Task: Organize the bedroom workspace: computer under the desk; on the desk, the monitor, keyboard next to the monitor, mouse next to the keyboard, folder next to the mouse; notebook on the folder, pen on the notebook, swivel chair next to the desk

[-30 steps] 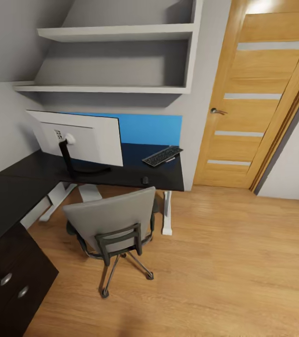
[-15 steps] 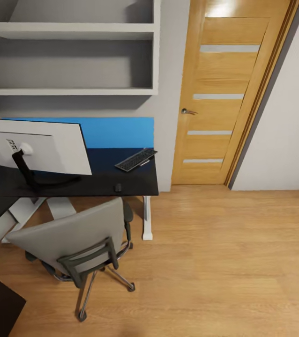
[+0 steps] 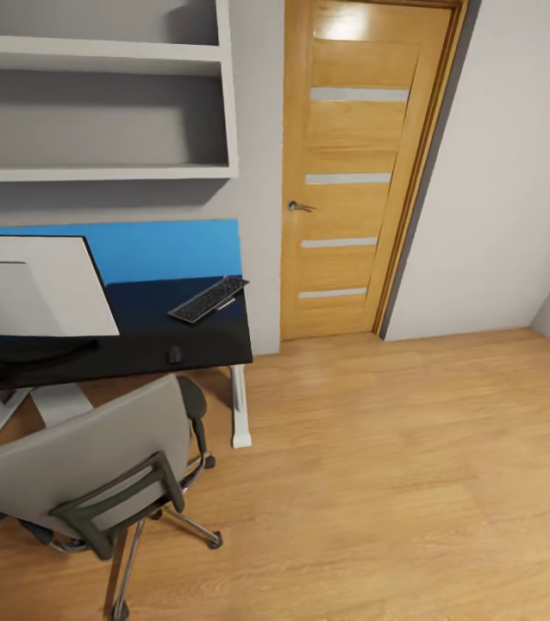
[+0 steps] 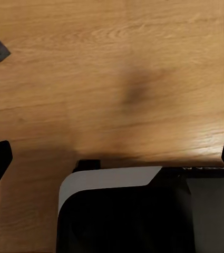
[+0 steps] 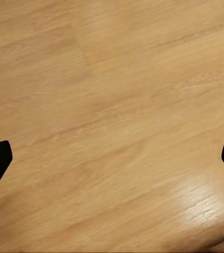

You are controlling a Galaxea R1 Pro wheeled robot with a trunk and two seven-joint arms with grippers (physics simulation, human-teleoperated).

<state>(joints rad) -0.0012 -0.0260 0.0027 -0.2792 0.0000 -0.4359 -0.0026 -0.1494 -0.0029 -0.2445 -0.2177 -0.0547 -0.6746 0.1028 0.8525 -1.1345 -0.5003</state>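
Bedroom floorboards lie under both my wide-open, empty grippers, left (image 4: 112,158) and right (image 5: 112,158), while the chair (image 3: 85,457) and desk (image 3: 137,345) with keyboard (image 3: 209,299) and mouse (image 3: 174,354) stand off to my left, nearer my left arm.

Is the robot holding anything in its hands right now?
No. Both the left gripper and right gripper are open over the wooden floor, with nothing between their fingertips.
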